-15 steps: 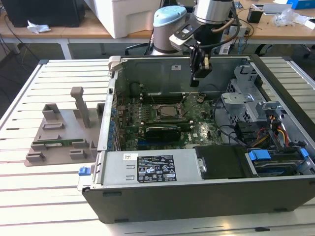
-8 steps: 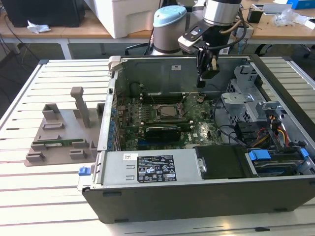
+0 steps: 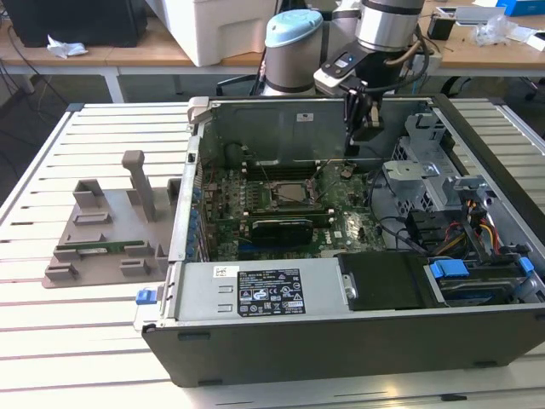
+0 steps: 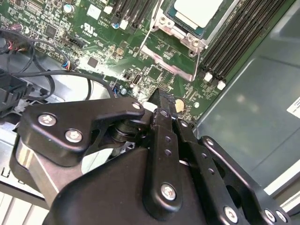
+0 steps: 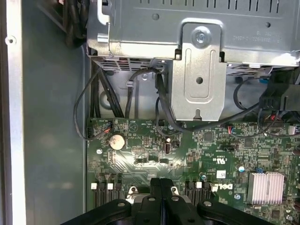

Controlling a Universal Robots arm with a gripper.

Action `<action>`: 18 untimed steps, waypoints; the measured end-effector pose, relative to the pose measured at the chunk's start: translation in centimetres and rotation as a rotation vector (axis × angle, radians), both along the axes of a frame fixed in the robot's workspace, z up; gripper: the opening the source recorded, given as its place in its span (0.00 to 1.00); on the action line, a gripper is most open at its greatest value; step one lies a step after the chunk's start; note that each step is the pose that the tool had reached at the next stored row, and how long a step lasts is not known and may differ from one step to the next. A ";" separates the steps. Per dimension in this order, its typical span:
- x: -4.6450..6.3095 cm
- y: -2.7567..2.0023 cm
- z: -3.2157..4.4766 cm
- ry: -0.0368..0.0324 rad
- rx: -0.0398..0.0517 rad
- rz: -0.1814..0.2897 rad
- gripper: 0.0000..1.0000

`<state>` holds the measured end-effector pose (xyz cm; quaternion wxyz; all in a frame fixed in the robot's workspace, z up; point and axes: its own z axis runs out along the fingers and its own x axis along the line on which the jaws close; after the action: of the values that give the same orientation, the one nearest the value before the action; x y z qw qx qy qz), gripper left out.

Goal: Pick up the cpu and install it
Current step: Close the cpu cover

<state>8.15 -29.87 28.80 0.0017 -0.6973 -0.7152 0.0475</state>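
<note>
Though seemingly in socket, cpu apart from tool.

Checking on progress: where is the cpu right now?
In the exterior view the cpu sits in the motherboard socket, to the exterior view's left of the hand.

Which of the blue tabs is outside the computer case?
The blue tab at the exterior view's left, sticking out from the case corner; the others sit inside.
</note>
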 end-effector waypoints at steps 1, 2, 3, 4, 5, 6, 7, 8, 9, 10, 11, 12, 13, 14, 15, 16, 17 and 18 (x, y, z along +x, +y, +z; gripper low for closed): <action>0.1 0.00 -0.13 0.0000 0.0001 0.000 0.11; 0.1 0.01 -0.19 0.0000 0.0000 0.000 0.11; 0.1 0.01 -0.26 0.0000 0.0000 0.000 0.11; 0.2 0.01 -0.36 0.0000 0.0000 0.000 0.11; 0.2 0.01 -0.43 0.0000 0.0001 0.000 0.11; 0.2 0.01 -0.52 0.0000 0.0001 0.000 0.11; 0.2 0.01 -0.60 0.0001 0.0001 0.000 0.11; 0.2 0.01 -0.75 0.0000 0.0001 0.000 0.11; 0.3 0.01 -0.87 0.0001 0.0002 0.000 0.11; 0.3 0.01 -1.08 0.0001 0.0001 0.000 0.11; 0.3 0.01 -1.30 0.0001 0.0001 0.000 0.11; 0.3 0.01 -1.50 0.0001 0.0002 0.000 0.11; 0.3 0.01 -1.67 0.0001 0.0000 0.000 0.11; 0.3 0.01 -1.92 0.0002 0.0000 0.000 0.11; 0.3 0.01 -2.13 0.0001 0.0000 0.001 0.11; 0.3 0.01 -2.45 0.0001 0.0002 0.001 0.11; 0.2 0.01 -3.00 0.0001 0.0002 0.002 0.11; 0.0 0.01 -3.06 0.0002 -0.0001 0.002 0.11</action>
<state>8.17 -29.85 25.75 0.0017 -0.6967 -0.7158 0.0476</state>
